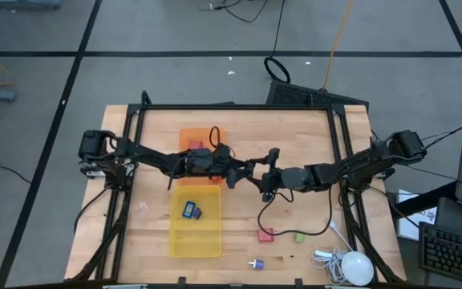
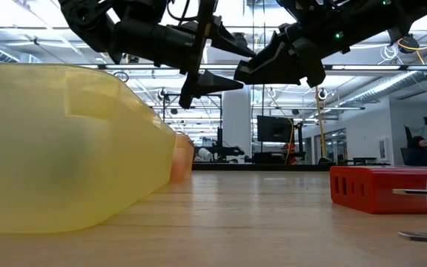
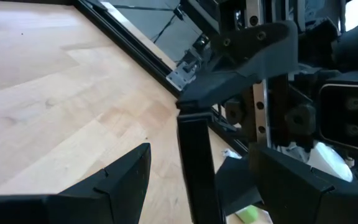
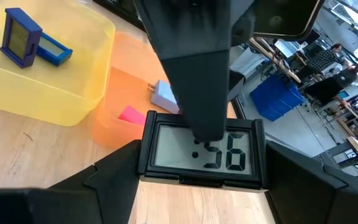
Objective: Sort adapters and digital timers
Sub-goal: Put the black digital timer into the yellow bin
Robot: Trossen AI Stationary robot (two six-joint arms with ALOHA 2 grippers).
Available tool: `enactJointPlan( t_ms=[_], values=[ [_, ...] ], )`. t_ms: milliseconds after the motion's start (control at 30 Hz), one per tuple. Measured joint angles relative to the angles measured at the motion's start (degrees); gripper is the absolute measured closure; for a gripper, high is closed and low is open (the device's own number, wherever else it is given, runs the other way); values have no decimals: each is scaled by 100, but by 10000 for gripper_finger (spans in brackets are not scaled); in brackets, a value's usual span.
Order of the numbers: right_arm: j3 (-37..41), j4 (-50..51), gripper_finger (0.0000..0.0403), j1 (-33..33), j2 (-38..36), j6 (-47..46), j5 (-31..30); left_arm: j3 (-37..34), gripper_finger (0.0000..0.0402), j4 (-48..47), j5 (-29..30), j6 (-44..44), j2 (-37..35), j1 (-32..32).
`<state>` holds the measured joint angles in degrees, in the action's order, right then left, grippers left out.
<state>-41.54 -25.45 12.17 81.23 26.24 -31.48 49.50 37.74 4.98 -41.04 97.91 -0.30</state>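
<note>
Yellow bin: the translucent yellow plastic bin [image 2: 50, 148] lies closest to the low camera, on the left half of the wooden tabletop [image 1: 311, 136].
Timers in yellow bin: two dark blue flat digital timers [image 4: 20, 37] are inside. One stands up and shows a pale window, the other lies flat and touches it.
Held timer: a flat rectangular digital timer with black frame [image 4: 229, 152] is in the air above the middle of the tabletop. Its wide pale display shows the dark digits 56, and from the left wrist it looks like a thin black strip seen on edge.
Right end effector [image 1: 273, 175]: clenched on the black-framed timer, with one finger [image 4: 114, 177] at each short end.
Left end effector [image 1: 243, 170]: released. Its fingers [image 3: 120, 180] are spread on both sides of the timer's faces, and one crosses in front of the display.
Orange bin: the translucent orange plastic bin [image 4: 123, 93] touches the far end of the yellow bin. It holds a pink adapter block [image 4: 131, 114] and a white-purple adapter block [image 4: 165, 96].
Loose adapters: a red chunky adapter block [image 1: 265, 235] and a green adapter block [image 1: 299, 237] lie near each other on the tabletop, right of the yellow bin.
</note>
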Motion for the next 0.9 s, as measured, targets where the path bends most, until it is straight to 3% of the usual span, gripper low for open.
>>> enactJointPlan(
  t_ms=[333, 700, 900],
  values=[
    [0, 0, 115, 1, 0, -2, 2, 0, 144, -4, 4, -7, 0, 0],
    [0, 0, 115, 0, 0, -2, 3, 0, 253, -3, 258, 332, 1, 0],
    [-2, 2, 115, -1, 0, -4, 2, 0, 288, 22, 389, 458, 2, -2]
  ],
)
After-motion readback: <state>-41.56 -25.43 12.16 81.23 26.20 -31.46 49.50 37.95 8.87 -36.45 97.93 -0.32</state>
